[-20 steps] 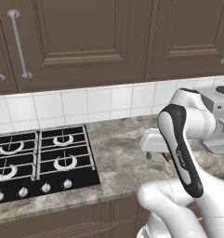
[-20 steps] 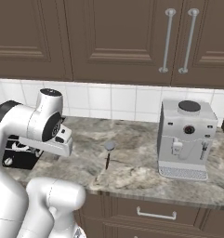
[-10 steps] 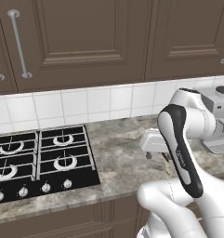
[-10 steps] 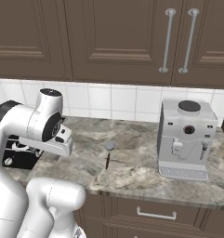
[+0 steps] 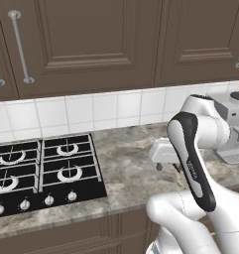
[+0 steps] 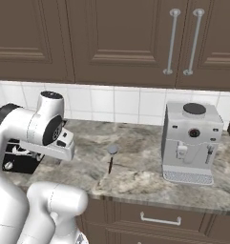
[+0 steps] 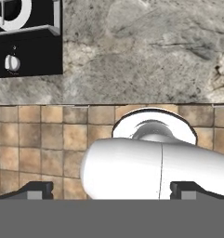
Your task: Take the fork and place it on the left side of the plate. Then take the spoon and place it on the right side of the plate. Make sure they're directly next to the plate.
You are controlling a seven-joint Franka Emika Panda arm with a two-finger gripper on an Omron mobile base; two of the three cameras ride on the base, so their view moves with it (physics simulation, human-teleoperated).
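Counter w/ stove and coffee machine. Gripper spread wide, empty, over the counter edge. Spoon lies loose mid-counter. Nothing placed yet; both fork & spoon moves left, I'd say.

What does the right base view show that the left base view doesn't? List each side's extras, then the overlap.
Right base view: the spoon lying on the counter, bowl toward the wall, and the coffee machine seen whole from the front.
Left base view: the stove with all four burners and its row of knobs.
Both: the marbled counter, the white tile backsplash, the dark cabinets and the white arm.
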